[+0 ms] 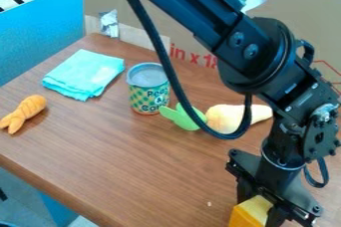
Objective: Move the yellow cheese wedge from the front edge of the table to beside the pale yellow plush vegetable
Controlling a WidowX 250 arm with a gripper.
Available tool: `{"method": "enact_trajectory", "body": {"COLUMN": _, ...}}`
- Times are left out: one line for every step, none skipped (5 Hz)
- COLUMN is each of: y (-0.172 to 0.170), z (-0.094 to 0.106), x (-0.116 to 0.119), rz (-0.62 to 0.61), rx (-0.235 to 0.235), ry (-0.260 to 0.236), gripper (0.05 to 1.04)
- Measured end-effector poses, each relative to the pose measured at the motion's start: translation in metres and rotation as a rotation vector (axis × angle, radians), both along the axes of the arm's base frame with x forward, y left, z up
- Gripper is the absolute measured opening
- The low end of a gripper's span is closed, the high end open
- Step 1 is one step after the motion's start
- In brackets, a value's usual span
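Steeply downward, the gripper [260, 210] around a yellow block [249, 214]

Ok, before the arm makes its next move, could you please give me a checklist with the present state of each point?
1. Gripper is at the yellow block: ok.
2. Block is held firmly: cannot tell.
3. Block is off the table: cannot tell, the picture's bottom edge cuts it off.
4. Can stands upright: ok.
5. Black cable is free of the pale toy vegetable: cannot tell, it passes in front of it.
6. Orange toy and folded cloth are away from the gripper: ok.
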State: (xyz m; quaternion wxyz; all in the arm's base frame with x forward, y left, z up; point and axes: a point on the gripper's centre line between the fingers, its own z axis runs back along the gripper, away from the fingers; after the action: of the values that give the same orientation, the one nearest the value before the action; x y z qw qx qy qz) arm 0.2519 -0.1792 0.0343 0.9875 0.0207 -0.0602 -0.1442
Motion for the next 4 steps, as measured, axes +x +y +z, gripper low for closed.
{"method": "enact_trajectory", "body": {"y": 0.005, "z": 0.024, "x": 0.008, "rz": -0.006, "rx": -0.066, "ry": -0.036, "gripper": 0.488}}
{"method": "enact_trajectory", "body": {"y": 0.011, "z": 0.040, "x": 0.027, "rz": -0.023, "rx": -0.082, "ry": -0.064, "gripper": 0.488}}
{"method": "enact_trajectory", "body": {"y": 0.001, "z": 0.063, "x": 0.067, "rz": -0.041, "rx": -0.063, "ry": -0.115, "gripper": 0.488}}
{"method": "enact_trajectory", "body": {"y": 0.001, "z": 0.053, "x": 0.095, "rz": -0.047, "rx": -0.045, "ry": -0.063, "gripper": 0.488}}
